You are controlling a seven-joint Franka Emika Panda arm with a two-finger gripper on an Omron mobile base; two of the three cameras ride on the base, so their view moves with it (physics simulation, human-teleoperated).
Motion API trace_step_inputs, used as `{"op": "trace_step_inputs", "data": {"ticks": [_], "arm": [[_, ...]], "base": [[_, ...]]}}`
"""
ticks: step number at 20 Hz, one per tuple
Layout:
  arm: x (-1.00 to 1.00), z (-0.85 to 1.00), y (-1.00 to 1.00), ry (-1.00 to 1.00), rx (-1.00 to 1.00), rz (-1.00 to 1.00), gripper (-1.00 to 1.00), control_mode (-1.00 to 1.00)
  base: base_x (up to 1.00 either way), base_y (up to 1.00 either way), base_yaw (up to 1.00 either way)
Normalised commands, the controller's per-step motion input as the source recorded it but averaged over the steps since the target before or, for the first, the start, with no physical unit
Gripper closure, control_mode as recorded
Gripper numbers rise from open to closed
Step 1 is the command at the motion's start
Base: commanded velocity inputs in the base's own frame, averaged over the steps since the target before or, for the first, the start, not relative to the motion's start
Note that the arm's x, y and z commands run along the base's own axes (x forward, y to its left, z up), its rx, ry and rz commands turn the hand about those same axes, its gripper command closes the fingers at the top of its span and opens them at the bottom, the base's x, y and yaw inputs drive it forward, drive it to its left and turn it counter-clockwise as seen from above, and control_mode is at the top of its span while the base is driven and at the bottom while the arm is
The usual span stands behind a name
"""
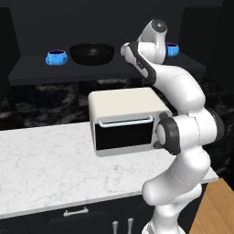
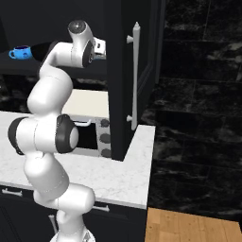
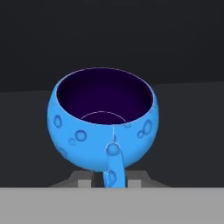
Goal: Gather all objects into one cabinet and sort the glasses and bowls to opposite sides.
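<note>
The blue cup (image 3: 103,120) has its handle between my nearly closed claw (image 3: 111,178), and could swing if this thin grip slips.

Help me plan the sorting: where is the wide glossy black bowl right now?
In the left base view the wide glossy black bowl sits on the dark cabinet shelf, left of centre, just right of a small bright-blue cup.

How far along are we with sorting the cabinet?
The black bowl and a blue cup sit together at the shelf's left. The hand straddles the handle of another cup at the right end. Separating cups from the bowl remains.
</note>
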Motion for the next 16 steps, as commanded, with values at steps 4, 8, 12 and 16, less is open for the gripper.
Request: {"op": "trace_step_inputs", "data": {"ticks": [4, 8, 12, 16], "arm": [[-0.32, 0.0, -0.47, 0.0, 0.0, -0.11, 1.0, -1.0], [-0.53, 0.0, -0.54, 0.0, 0.0, -0.17, 1.0, -1.0], [-0.6, 0.0, -0.51, 0.0, 0.0, -0.17, 1.0, -1.0], [-0.56, 0.0, -0.47, 0.0, 0.0, -0.17, 1.0, -1.0]], "base": [[0.0, 0.0, 0.0], [0.0, 0.0, 0.0], [0.0, 0.0, 0.0], [0.0, 0.0, 0.0]]}}
